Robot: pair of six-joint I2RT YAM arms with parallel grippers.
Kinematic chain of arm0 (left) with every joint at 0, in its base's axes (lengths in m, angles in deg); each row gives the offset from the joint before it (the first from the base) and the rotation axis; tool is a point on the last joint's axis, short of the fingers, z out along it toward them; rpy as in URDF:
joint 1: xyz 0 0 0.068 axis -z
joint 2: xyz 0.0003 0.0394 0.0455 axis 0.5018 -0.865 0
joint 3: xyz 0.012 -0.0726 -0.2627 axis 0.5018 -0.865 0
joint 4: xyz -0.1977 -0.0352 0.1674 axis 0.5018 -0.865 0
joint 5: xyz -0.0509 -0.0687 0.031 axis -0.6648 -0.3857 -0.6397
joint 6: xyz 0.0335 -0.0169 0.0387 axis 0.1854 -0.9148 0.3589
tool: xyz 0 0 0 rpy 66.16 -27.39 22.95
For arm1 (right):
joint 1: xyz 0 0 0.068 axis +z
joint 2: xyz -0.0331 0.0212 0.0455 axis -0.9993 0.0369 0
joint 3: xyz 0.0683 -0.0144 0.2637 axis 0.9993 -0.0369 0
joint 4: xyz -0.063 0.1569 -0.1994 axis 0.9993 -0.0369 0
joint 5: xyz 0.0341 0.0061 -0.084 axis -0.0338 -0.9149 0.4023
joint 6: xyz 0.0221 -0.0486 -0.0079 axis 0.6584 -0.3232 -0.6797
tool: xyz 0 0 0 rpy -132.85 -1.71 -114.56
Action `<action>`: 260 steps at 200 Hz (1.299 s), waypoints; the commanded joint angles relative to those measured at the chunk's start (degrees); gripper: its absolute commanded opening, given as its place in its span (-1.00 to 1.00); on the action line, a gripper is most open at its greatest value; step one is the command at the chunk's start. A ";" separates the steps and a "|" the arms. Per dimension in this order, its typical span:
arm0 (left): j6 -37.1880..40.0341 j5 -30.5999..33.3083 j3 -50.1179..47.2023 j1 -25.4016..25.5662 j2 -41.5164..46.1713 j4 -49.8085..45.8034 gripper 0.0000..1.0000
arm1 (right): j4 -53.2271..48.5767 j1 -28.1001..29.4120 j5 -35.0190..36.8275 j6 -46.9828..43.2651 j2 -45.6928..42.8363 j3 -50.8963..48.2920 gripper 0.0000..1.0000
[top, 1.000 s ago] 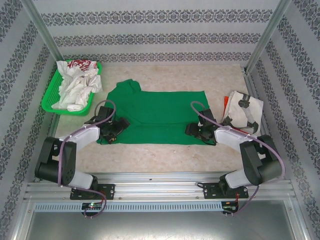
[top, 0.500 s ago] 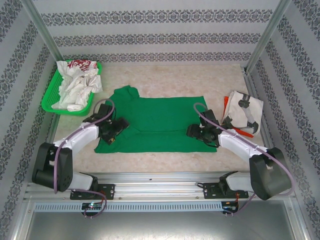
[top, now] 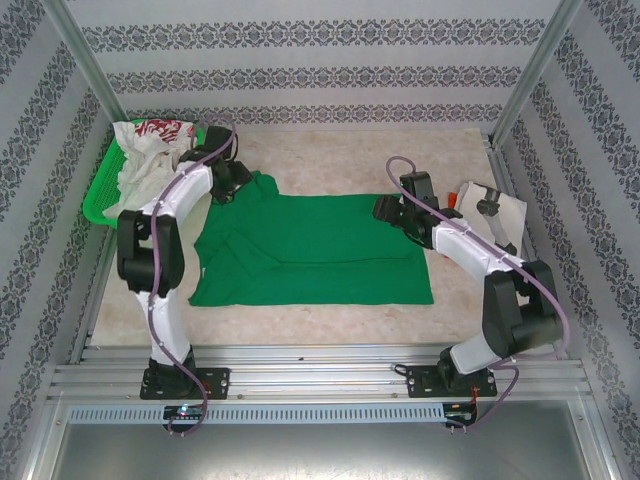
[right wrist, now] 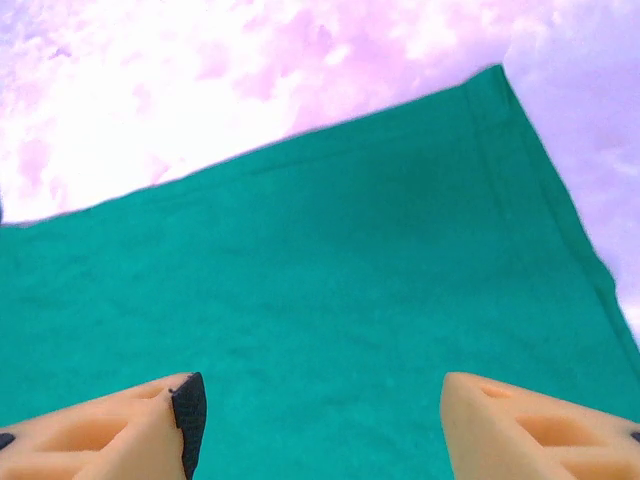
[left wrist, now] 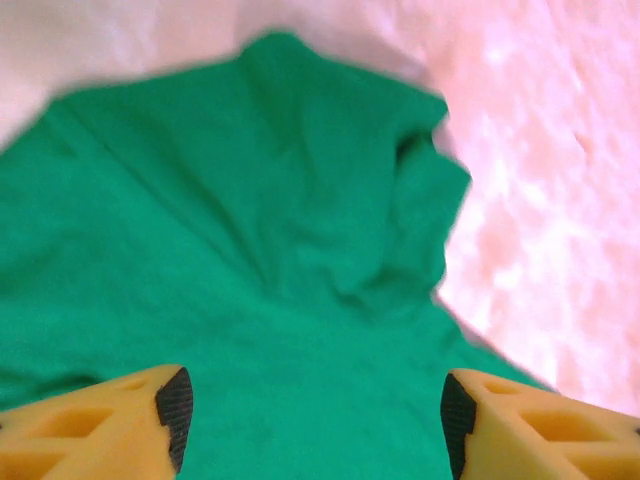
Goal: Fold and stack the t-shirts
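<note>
Top view with both wrist views. The worktop (top: pixel 330 320) carries the green shirt (top: pixel 320 250), spread flat at its middle; its long axis runs left to right, its near hem is straight, and its far-left part is bunched. The basket (top: pixel 95 205) at far left holds crumpled white shirts (top: pixel 150 170); these lie well apart from the folded shirt (top: pixel 495 215) at the right edge. The left pincer (top: pixel 235 180) stands over the green shirt's far-left bunch; the right pincer (top: pixel 388 210) stands over its far-right corner. Each arm is thus nearer its own end of the far edge; from both pincers the bulk of the cloth lies toward the arm bases. Left wrist view: the left pincer (left wrist: pixel 310 405) is spread, its pads (left wrist: pixel 176 402) well apart above green cloth, with nothing pinched as far as can be seen; the bunch lies ahead and to one side. Right wrist view: the right pincer (right wrist: pixel 315 405) is spread above flat cloth; the corner lies ahead. Judged next step: pinch both far corners and draw them toward the near hem, across the long axis.
</note>
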 commanded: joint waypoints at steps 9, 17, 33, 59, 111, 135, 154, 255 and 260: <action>3.00 8.06 13.32 -1.36 -9.36 -14.08 0.03 | 0.78 -0.92 -1.00 -1.27 2.36 2.36 0.27; 2.40 8.83 17.05 -1.75 -12.05 -16.61 -0.02 | 0.82 -1.23 -1.15 -1.23 2.55 2.39 0.27; 1.33 8.98 23.05 -2.25 -16.67 -19.82 -0.07 | 0.81 -1.78 -1.36 -1.27 2.57 1.93 0.27; -0.24 8.79 30.82 -2.92 -22.87 -22.76 -0.14 | 0.94 -2.83 -1.70 -1.19 2.32 0.81 0.27; -1.05 7.32 44.43 -3.32 -32.87 -27.56 -0.21 | 1.40 -4.24 -2.41 -1.22 2.21 -0.06 0.27; -1.49 6.94 46.45 -3.88 -34.50 -27.12 -0.24 | 1.66 -4.51 -2.94 -1.23 2.63 -0.09 0.27; -1.61 6.39 46.42 -4.35 -35.23 -26.09 -0.28 | 1.81 -4.46 -3.30 -1.23 3.01 -0.06 0.27; -0.38 1.65 48.43 -4.81 -39.83 -28.05 -0.74 | 1.90 -4.55 -3.88 -0.78 2.83 -0.22 0.27; -0.14 1.64 48.44 -4.81 -39.80 -28.15 -0.77 | 1.97 -4.55 -3.94 -0.84 2.76 -0.26 0.27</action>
